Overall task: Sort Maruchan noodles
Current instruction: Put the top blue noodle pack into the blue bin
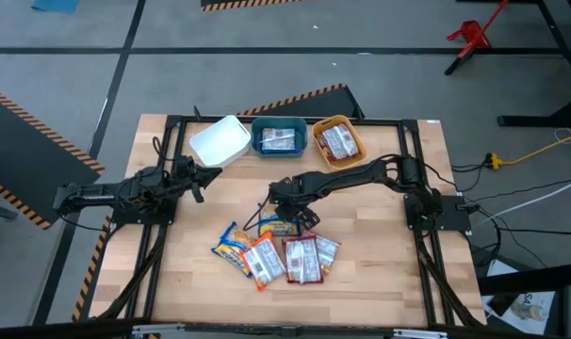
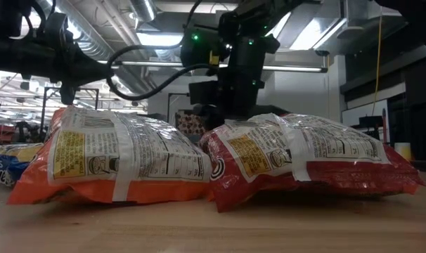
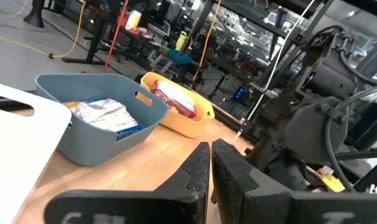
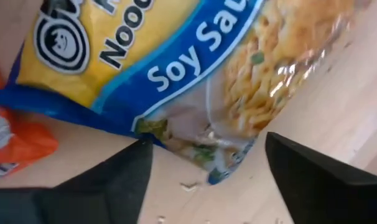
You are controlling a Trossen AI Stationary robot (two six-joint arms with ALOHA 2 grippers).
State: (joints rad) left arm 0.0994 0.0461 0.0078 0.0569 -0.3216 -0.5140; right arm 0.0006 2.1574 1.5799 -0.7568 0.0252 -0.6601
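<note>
Several Maruchan noodle packets (image 1: 271,252) lie in a loose pile on the near middle of the table. My right gripper (image 4: 207,183) points down over a blue-and-yellow soy-sauce packet (image 4: 176,68) at the pile's far edge. It is open, with one finger on each side of the packet's end (image 4: 216,158). In the low view an orange packet (image 2: 107,165) and a red packet (image 2: 304,158) lie flat in front of that gripper (image 2: 227,105). My left gripper (image 3: 210,171) waits shut, level, at the table's left (image 1: 196,179).
Three bins stand in a row at the far edge: a white bin (image 1: 220,141), a teal bin (image 1: 279,124) with a blue-white packet inside, and an orange bin (image 1: 354,141) holding a red packet. Bare wood lies between bins and pile.
</note>
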